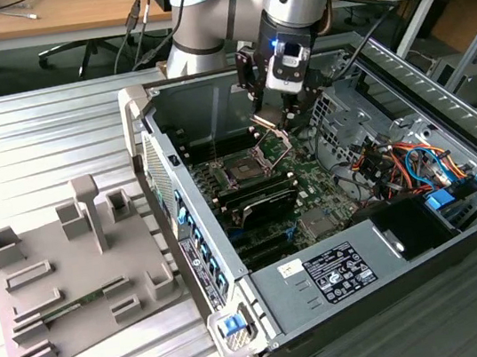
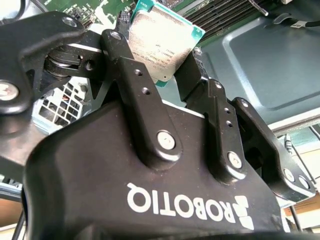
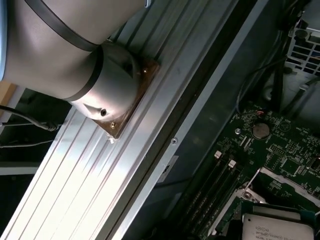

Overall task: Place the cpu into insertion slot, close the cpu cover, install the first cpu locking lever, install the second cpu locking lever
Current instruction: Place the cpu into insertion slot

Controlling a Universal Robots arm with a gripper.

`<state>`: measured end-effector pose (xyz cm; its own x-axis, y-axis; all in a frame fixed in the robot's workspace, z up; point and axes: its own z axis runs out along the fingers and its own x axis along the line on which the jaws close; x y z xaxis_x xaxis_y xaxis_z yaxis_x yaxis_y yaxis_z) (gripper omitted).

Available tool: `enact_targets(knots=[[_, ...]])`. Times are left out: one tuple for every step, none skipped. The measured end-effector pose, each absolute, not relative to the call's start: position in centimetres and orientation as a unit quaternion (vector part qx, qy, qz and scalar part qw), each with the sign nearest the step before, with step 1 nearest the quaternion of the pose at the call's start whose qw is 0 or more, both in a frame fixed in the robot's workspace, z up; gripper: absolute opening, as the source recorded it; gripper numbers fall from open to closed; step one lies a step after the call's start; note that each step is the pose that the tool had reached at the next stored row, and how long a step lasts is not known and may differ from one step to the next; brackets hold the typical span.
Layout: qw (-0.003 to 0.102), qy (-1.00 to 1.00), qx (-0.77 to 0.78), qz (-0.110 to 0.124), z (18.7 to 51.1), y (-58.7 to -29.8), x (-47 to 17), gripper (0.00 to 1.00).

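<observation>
In the second wrist view my gripper (image 2: 161, 52) is shut on the cpu (image 2: 162, 35), a silvery square chip with a green edge, pinched between two black fingers (image 2: 125, 60). In the exterior view the gripper (image 1: 282, 121) hangs inside the open computer case, just above and behind the insertion slot (image 1: 244, 170). The slot is a dark square on the green board. The cpu cover (image 1: 275, 141) stands tilted up, open, beside the slot and under the gripper. In the first wrist view the cpu (image 3: 277, 227) shows its silvery top, with green board around it.
Black memory slots (image 1: 264, 197) run beside the socket. A power supply (image 1: 342, 271) and a bundle of coloured cables (image 1: 402, 163) fill the case at the exterior view's right. A grey fixture plate with blocks (image 1: 65, 276) lies on the ribbed metal table at the left.
</observation>
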<state>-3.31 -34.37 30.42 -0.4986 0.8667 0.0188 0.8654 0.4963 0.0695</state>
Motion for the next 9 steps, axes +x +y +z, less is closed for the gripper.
enact_targets(knots=[[0.009,0.864,0.502,0.035,30.42,-34.37,-3.31,0.55],[0.009,0.864,0.503,0.035,30.42,-34.37,-3.31,0.55],[0.009,0.863,0.503,0.035,30.42,-34.37,-3.31,0.55],[0.009,0.863,0.505,0.035,30.42,-34.37,-3.31,0.55],[0.009,0.862,0.506,0.035,30.42,-34.37,-3.31,0.55],[0.010,0.861,0.507,0.035,30.42,-34.37,-3.31,0.55],[0.010,0.860,0.509,0.035,30.42,-34.37,-3.31,0.55],[0.010,0.860,0.510,0.035,30.42,-34.37,-3.31,0.55],[0.010,0.859,0.511,0.035,30.42,-34.37,-3.31,0.55]])
